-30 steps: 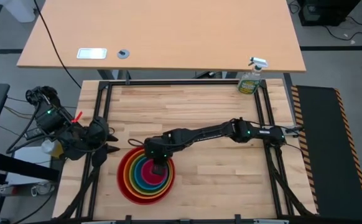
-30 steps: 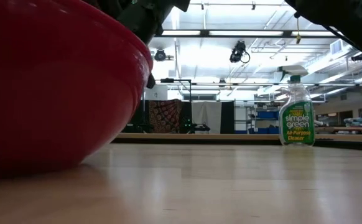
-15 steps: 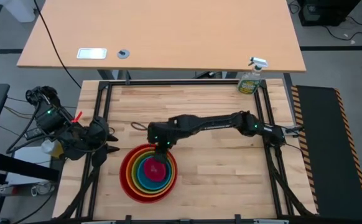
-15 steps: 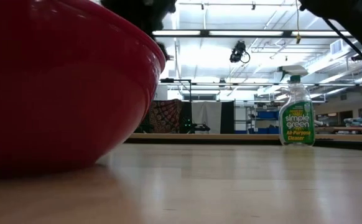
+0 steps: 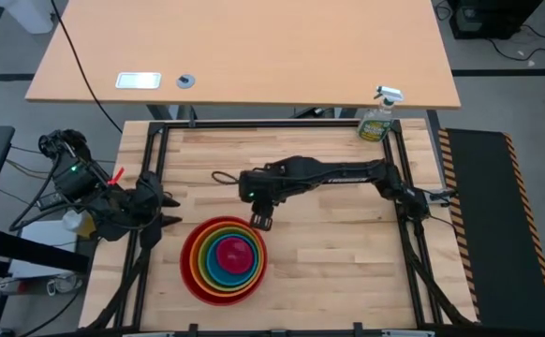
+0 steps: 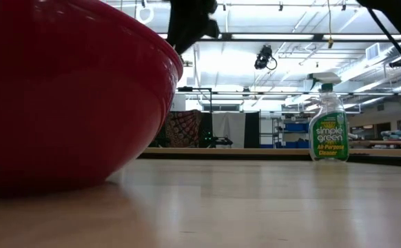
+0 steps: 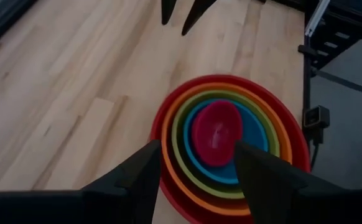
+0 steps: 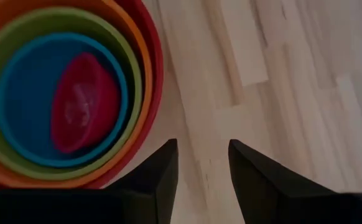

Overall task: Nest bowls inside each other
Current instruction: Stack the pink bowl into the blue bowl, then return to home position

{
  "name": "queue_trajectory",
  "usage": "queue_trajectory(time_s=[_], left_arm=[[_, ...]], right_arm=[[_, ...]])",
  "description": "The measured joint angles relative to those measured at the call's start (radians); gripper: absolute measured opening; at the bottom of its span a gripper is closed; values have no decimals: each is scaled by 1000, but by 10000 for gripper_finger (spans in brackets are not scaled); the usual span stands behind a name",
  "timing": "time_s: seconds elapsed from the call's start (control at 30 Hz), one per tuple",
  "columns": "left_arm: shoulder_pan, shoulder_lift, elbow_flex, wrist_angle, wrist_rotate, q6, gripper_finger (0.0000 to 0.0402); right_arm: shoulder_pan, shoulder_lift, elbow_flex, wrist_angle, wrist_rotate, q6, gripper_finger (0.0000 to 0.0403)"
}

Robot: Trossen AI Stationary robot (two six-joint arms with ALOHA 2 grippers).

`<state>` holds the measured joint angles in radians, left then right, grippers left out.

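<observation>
The bowls sit nested near the table's near edge: the red bowl (image 5: 224, 260) outermost, then the orange bowl (image 7: 168, 134), lime green bowl (image 8: 75, 15), blue bowl (image 8: 28, 118) and the magenta bowl (image 5: 235, 254) innermost. The red bowl's underside rests on the table. My right gripper (image 5: 260, 222) hangs open and empty above the table, just beyond the stack's far right rim. My left gripper (image 5: 169, 212) waits open at the table's left edge, beside the stack.
A green spray bottle (image 5: 377, 119) stands at the table's far right corner. A black frame (image 5: 272, 125) runs along the table's edges. Bare wood (image 5: 338, 262) lies to the right of the stack and beyond it.
My right gripper has opened and let go of the magenta bowl, which now lies inside the blue one. The gripper has risen out of the stack and drawn back toward the far right. The whole stack has slid slightly toward the right.
</observation>
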<state>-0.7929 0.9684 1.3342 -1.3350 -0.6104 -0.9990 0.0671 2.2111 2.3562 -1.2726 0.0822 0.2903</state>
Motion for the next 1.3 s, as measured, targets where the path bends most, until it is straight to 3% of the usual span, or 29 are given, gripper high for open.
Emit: queue_trajectory(time_s=[0.4,0.53,0.73,0.87,1.03,1.17,1.3], left_arm=[[0,0,0,1,-61,19,204],[0,0,0,6,-61,20,204],[0,0,0,8,-57,24,204],[0,0,0,9,-35,22,204],[0,0,0,11,-5,19,204],[-2,0,0,20,6,19,204],[-55,-9,0,79,-49,108,202]], right_arm=[[86,48,-50,299,-232,-101,148],[130,121,-51,331,-201,-110,147],[147,200,-51,320,-36,-67,147],[125,211,-52,309,-71,-13,147],[118,157,-50,293,-56,0,145],[116,112,-51,182,5,6,144],[114,49,-51,164,82,-9,144]])
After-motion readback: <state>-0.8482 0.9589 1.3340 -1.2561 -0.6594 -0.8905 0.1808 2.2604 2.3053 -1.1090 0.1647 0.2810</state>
